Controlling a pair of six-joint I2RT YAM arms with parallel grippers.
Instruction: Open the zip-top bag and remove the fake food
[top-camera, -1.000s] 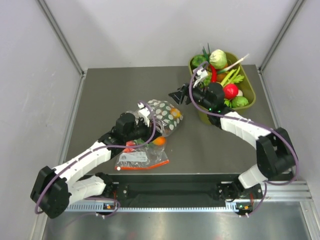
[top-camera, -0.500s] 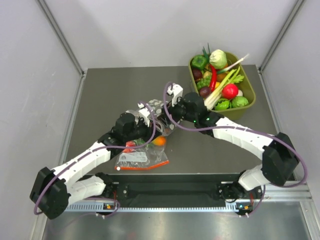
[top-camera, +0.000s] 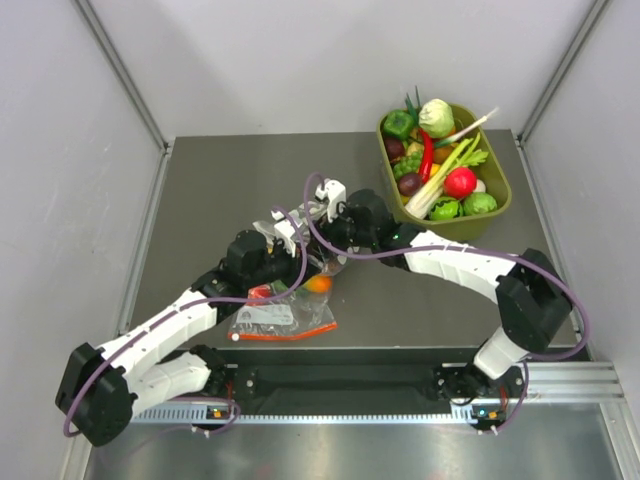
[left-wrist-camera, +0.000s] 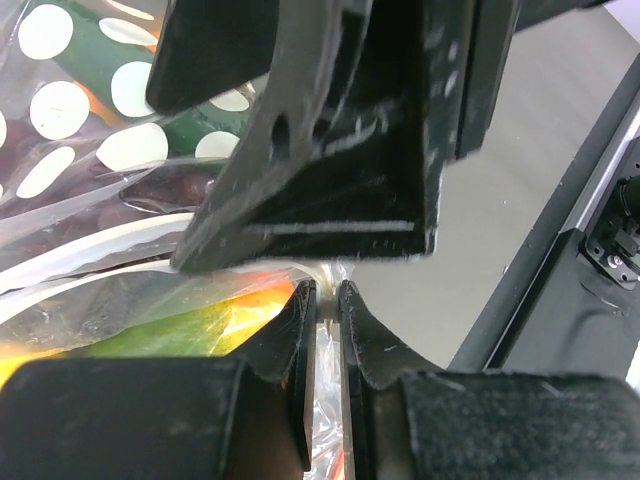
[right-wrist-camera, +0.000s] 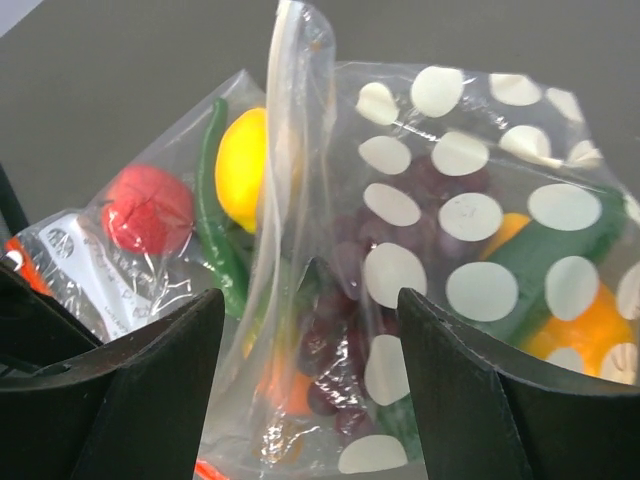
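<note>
The zip-top bag (right-wrist-camera: 470, 220), clear with white dots, lies at the table's middle (top-camera: 334, 262) under both grippers. Through it I see the fake food: a dark green cucumber piece (right-wrist-camera: 550, 245), a yellow-orange fruit (right-wrist-camera: 592, 322) and dark purple grapes (right-wrist-camera: 350, 300). My left gripper (left-wrist-camera: 327, 300) is shut on a thin clear edge of the bag, low at its near side (top-camera: 292, 230). A strip of the bag's lip (right-wrist-camera: 290, 130) stands upright. My right gripper (right-wrist-camera: 310, 340) hangs open just above the bag, straddling that lip without touching it, and in the overhead view the gripper (top-camera: 316, 222) covers the bag.
A plain clear bag (top-camera: 280, 318) with a red-orange zip strip lies near the front edge; it holds a red fruit (right-wrist-camera: 150, 210), a yellow one (right-wrist-camera: 240, 170) and a green chilli (right-wrist-camera: 222, 240). A green bin (top-camera: 506, 195) of toy vegetables stands at the back right.
My right arm swung left from the green bin to the dotted bag and came down over it, still open. My left gripper kept its pinch and barely moved.
</note>
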